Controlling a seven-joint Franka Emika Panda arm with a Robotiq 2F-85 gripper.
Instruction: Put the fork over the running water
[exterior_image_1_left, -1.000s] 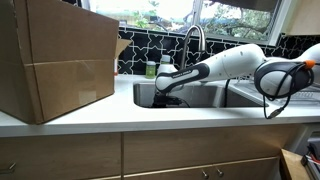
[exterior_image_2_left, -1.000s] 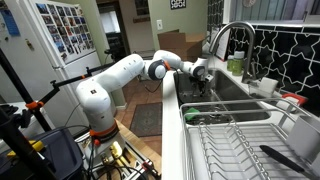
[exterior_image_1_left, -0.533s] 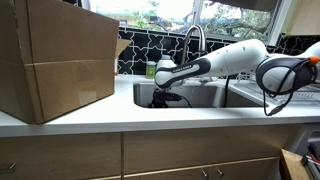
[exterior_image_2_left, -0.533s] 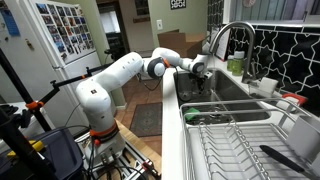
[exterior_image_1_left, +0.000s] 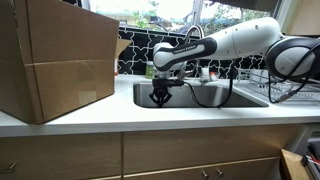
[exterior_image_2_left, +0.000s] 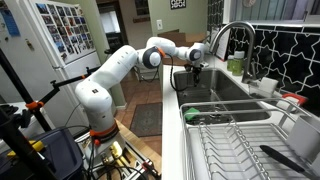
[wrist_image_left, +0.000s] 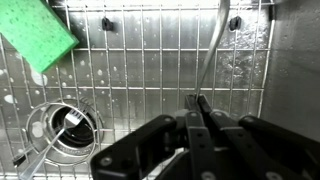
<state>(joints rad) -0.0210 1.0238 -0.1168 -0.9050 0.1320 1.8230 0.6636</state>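
Fingers are pressed together above the sink floor; whether they pinch anything I cannot tell. What looks like the fork lies across the drain, well to their lower left in the wrist view, slanting up toward them. A bright strip, likely a thin metal handle, runs beyond the tips.

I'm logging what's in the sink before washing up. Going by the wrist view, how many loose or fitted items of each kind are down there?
Green sponge: 1
Metal utensil across the drain: 1
Wire grid on the sink floor: 1
Total: 3
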